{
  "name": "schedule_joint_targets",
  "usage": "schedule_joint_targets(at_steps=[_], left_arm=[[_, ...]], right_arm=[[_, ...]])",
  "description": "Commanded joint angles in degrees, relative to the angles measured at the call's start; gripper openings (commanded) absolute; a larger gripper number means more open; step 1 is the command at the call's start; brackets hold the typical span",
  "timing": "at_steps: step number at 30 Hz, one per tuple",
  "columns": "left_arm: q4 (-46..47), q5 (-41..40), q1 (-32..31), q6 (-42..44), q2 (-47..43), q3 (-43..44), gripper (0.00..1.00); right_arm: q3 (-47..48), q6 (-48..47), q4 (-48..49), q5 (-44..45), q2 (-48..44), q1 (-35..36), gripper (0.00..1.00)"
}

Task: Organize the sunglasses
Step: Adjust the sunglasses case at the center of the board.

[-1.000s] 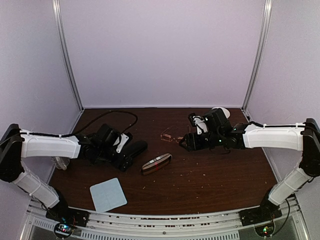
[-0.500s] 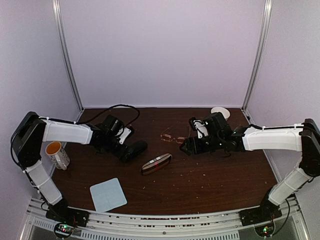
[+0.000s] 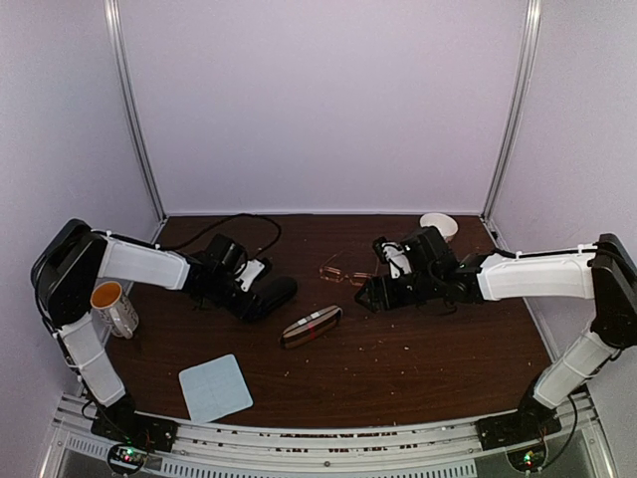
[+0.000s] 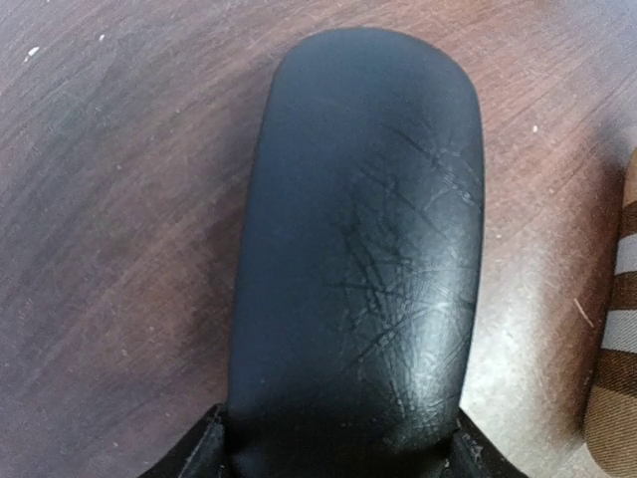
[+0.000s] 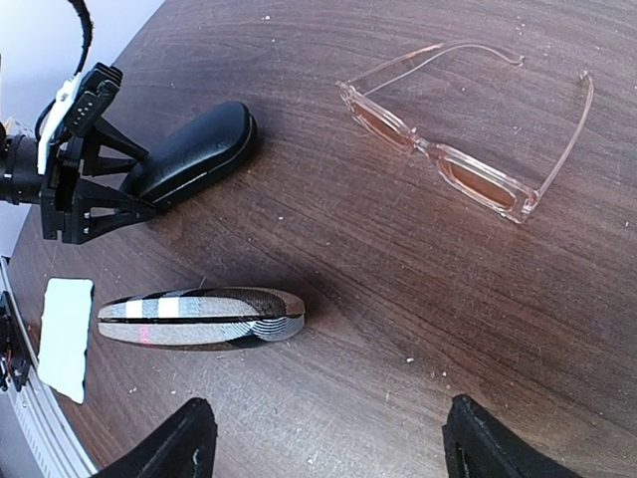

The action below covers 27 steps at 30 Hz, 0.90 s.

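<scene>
Pinching the black case (image 4: pixel 358 249) by its end, left jaws; right jaws spread wide near the sunglasses (image 5: pixel 478 179).

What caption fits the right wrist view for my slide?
Open right gripper near unfolded sunglasses and a striped case; left gripper grips the black case.

You have one pair of sunglasses (image 5: pixel 428 149) in view, just the one. Cases come to two: one black case (image 4: pixel 358 249) and one striped case (image 5: pixel 199 319). Count one mug (image 3: pixel 112 307), one blue cloth (image 3: pixel 215 387) and one white bowl (image 3: pixel 438 224) at the back. There are several black cables (image 3: pixel 239 217). Arms make two, the left arm (image 3: pixel 139 264) and the right arm (image 3: pixel 537 274). Pale crumbs dot the one table (image 3: pixel 428 349), too small and scattered for you to count
</scene>
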Motion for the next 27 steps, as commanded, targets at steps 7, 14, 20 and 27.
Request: schedule_joint_targets(at_steps=[7, 14, 20, 27], left_arm=[[4.8, 4.0, -5.3, -6.4, -4.8, -7.0, 0.51], [6.1, 2.7, -13.6, -12.3, -6.1, -8.4, 0.49], [6.3, 2.1, -18.6, -14.8, -4.2, -4.9, 0.48], [2.7, 1.8, -25.0, -15.5, 1.9, 4.9, 0.46]], right_arm=[[1.4, 0.0, 1.1, -0.7, 1.3, -0.1, 0.83], [0.0, 0.8, 0.8, 0.6, -0.6, -0.1, 0.83], [-2.8, 1.5, 0.5, 2.2, -4.2, -0.1, 0.83], [-8.5, 1.9, 0.0, 4.4, -10.8, -0.1, 0.84]])
